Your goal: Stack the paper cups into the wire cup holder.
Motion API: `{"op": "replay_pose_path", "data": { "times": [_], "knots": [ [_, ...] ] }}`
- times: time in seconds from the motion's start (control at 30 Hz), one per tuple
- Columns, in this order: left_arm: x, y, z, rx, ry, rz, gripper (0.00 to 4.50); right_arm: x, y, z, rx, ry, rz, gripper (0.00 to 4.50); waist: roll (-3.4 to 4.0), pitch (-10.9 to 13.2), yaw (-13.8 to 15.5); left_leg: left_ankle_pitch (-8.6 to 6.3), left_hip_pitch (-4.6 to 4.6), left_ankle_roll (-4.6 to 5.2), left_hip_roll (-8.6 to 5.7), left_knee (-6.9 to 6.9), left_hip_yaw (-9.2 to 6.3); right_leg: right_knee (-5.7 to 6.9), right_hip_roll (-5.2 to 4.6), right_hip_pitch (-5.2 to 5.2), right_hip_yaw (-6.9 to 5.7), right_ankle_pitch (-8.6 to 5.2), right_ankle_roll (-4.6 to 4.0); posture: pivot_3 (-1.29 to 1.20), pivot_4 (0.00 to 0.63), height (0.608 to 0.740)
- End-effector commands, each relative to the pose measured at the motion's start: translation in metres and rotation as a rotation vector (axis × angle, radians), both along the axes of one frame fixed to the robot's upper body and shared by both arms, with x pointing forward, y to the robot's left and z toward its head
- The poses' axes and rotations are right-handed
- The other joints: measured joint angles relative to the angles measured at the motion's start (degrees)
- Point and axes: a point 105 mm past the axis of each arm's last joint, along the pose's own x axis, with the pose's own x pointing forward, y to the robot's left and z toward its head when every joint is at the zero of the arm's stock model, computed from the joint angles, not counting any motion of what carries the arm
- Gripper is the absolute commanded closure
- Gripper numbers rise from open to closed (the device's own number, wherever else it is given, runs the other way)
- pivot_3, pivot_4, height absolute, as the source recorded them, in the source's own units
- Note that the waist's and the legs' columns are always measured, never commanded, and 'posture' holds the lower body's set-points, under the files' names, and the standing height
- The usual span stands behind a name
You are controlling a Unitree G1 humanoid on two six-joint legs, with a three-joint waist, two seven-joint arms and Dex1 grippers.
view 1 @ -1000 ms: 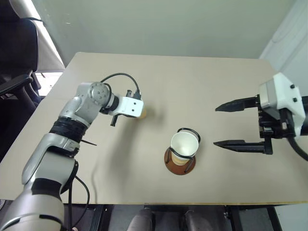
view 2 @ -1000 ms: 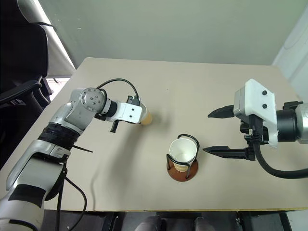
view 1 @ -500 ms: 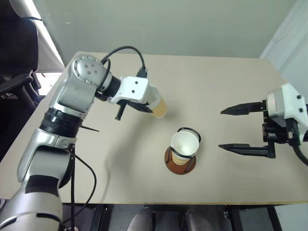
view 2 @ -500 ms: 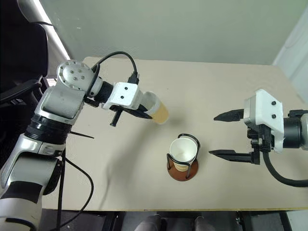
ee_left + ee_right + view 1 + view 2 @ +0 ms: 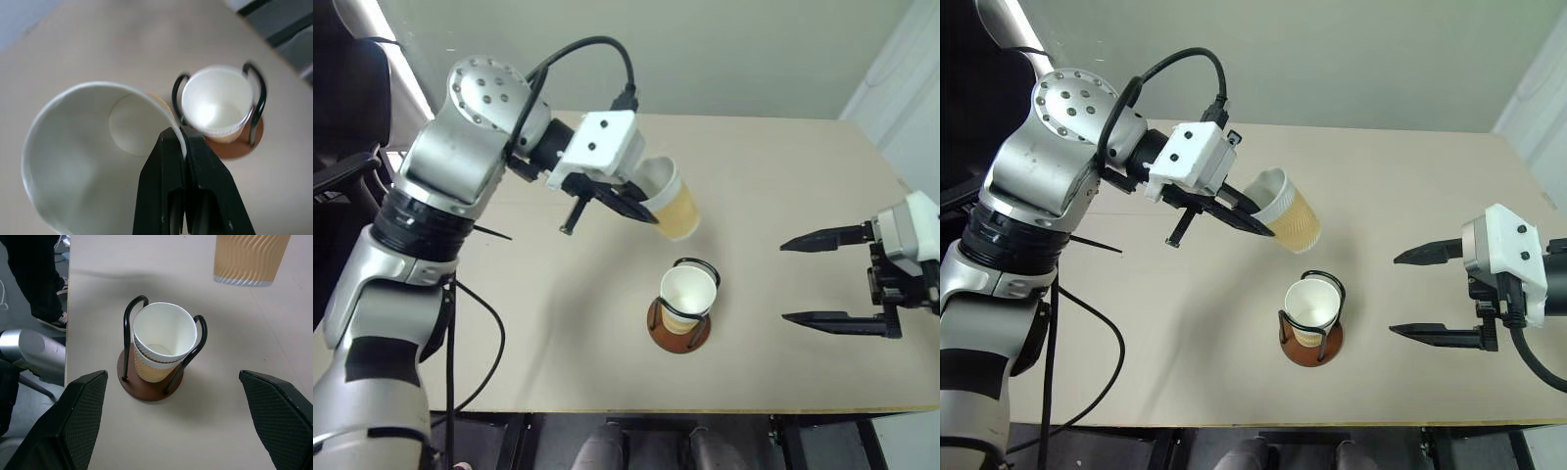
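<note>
Beige tabletop (image 5: 509, 323) comes first as the biggest thing I have under me. Near its front edge, about the middle, stands the wire cup holder (image 5: 678, 331), a round reddish-brown disc with thin black wire loops rising from it, and seated upright inside the loops is a tan-ribbed paper cup with a white inside (image 5: 688, 297).

My left gripper (image 5: 1258, 223) is clamped shut on the rolled white rim of a second tan ribbed paper cup (image 5: 670, 201), one finger inside the wall and one outside. That cup hangs tilted in the air, up and slightly left of the holder, clear of the table. My right gripper (image 5: 818, 279) stands wide apart with nothing in it, off to the right of the holder and well apart from it.

I judge these cups very light, thin-walled and easy to crush or dent; the ribbed sleeve should give some friction, the smooth inside little. A rim pinch like mine seems the sensible hold, since the rolled edge is the stiffest part and leaves the tapered body free to nest.
</note>
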Motion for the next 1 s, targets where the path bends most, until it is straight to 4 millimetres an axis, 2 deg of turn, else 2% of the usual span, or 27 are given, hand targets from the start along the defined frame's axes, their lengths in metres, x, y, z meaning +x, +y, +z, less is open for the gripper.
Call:
{"op": "replay_pose_path", "data": {
  "times": [0.03,0.2,0.47,1.0],
  "knots": [
    [-0.021,-0.008,0.013,0.007,0.021,-0.093,4.48,-0.001,-0.002,0.009,-0.012,-0.051,-0.005,0.07,0.0,0.0,0.0,0.0,0.0,0.0,0.0,0.0,0.0,0.0,0.0,0.0,0.0,0.0,0.0,0.0,0.15,0.74],
    [-0.033,-0.015,0.011,0.052,0.046,-0.145,4.48,0.0,-0.002,0.009,-0.016,-0.05,-0.008,0.07,0.0,0.0,0.0,0.0,0.0,0.0,0.0,0.0,0.0,-0.02,0.0,0.01,0.0,0.0,0.0,0.0,0.15,0.74],
    [-0.037,-0.022,-0.005,0.145,0.056,-0.188,4.48,0.001,0.001,0.01,-0.013,-0.053,-0.008,0.07,0.0,0.0,0.01,0.01,0.03,-0.01,0.0,0.01,0.01,0.0,0.0,0.03,0.0,0.0,0.0,0.0,0.15,0.74],
    [-0.024,-0.024,-0.028,0.252,-0.009,-0.193,4.48,0.001,0.008,0.013,-0.002,-0.066,-0.019,0.07,0.0,0.0,-0.01,0.0,0.03,-0.01,0.0,0.0,0.01,-0.02,0.0,0.05,0.01,0.0,0.0,0.0,0.15,0.74]
  ]
}}
